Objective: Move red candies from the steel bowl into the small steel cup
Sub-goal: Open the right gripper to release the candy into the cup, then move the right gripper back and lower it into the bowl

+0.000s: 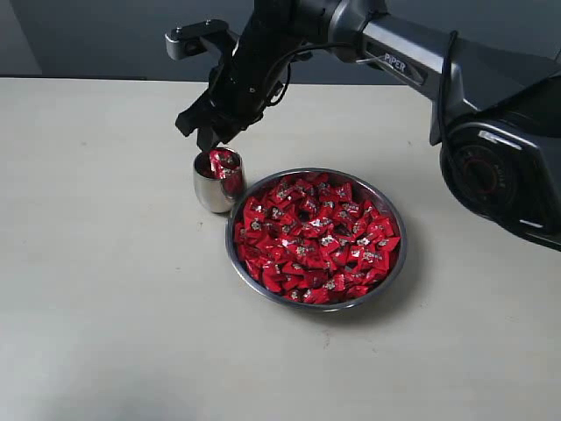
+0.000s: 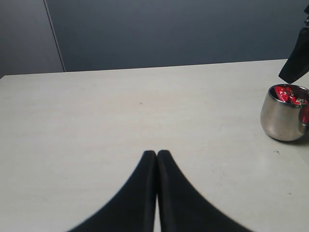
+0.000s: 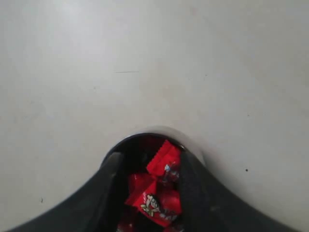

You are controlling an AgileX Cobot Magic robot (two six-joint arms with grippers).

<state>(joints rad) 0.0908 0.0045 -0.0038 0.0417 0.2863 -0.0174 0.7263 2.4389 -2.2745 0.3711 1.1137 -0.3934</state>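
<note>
The steel bowl [image 1: 230,248] sits mid-table, heaped with red candies [image 1: 316,241]. Just left of it stands the small steel cup [image 1: 213,189], with a few red candies [image 1: 224,163] inside. My right gripper [image 1: 200,133] hangs directly over the cup's mouth. In the right wrist view its jaws stand apart, so the right gripper [image 3: 149,157] is open; the candies [image 3: 159,193] between the fingers lie loose in the cup [image 3: 161,131]. My left gripper [image 2: 157,153] is shut and empty, high over bare table, with the cup [image 2: 282,118] off to its side.
The right arm [image 1: 412,53] reaches in from the back right across the table, and its base [image 1: 500,167] stands right of the bowl. A dark wall lies behind the pale tabletop [image 1: 105,289].
</note>
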